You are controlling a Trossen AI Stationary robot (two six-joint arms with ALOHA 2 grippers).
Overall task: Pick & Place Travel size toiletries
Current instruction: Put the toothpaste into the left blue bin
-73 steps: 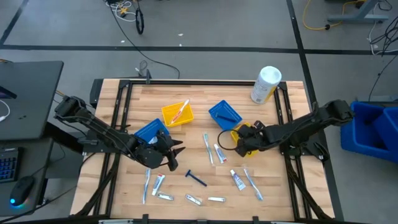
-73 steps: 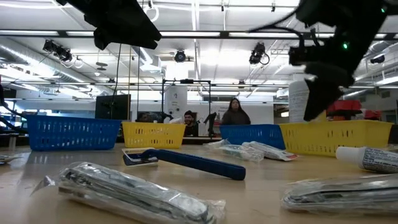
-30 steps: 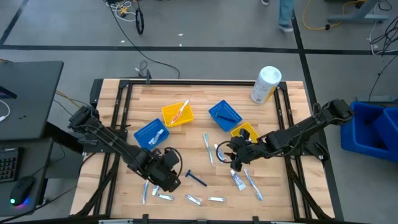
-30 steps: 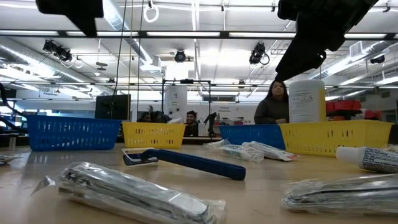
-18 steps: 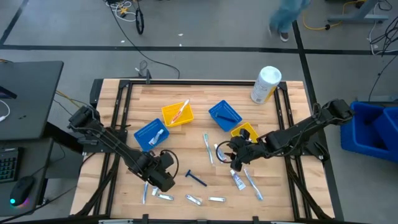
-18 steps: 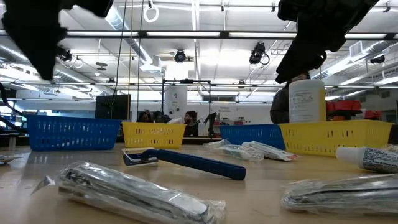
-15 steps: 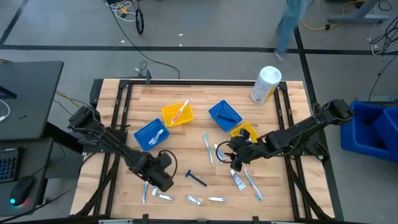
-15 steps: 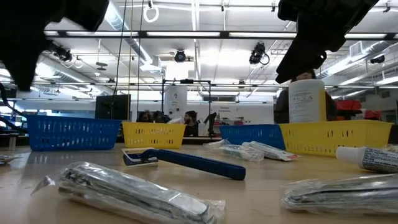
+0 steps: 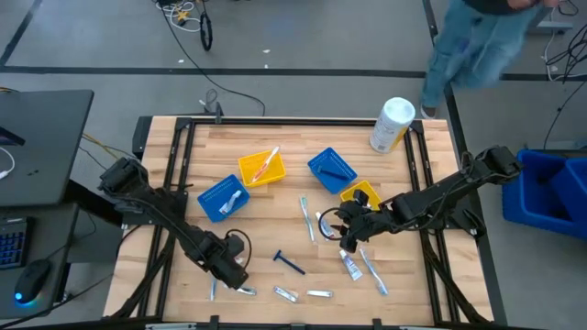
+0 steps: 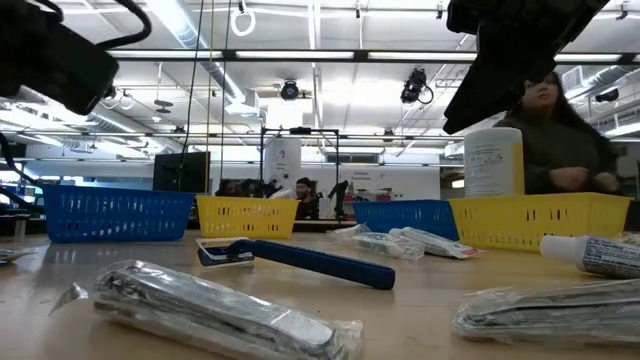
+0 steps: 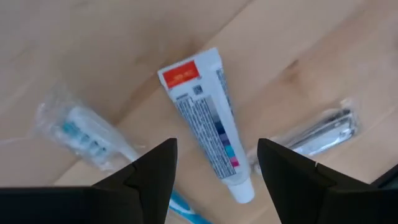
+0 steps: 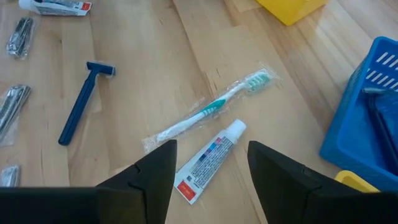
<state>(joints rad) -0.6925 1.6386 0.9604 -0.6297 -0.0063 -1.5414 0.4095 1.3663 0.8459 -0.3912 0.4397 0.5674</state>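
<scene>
Small toiletries lie flat on the wooden table's near half. My left gripper (image 9: 231, 271) hovers open above a white toothpaste tube (image 11: 208, 134), which shows between its fingers; a wrapped toothbrush (image 11: 81, 134) and a wrapped metal clipper (image 11: 323, 127) lie on either side. My right gripper (image 9: 344, 231) is open above another toothpaste tube (image 12: 208, 162) and a teal-and-white wrapped toothbrush (image 12: 208, 112). The dark blue razor (image 9: 288, 263) lies between the two arms. Neither gripper touches anything.
Two blue bins (image 9: 223, 197) (image 9: 331, 169) and two yellow bins (image 9: 261, 167) (image 9: 360, 195) sit mid-table, some with items inside. A large white cylinder (image 9: 393, 124) stands at the far right corner. A person (image 9: 477, 41) passes beyond the far edge. More wrapped items (image 9: 303, 294) lie along the near edge.
My left gripper has moved toward the table's near left corner and come down over the toothpaste tube there. My right arm has moved across and up. A person has walked along beyond the far right edge.
</scene>
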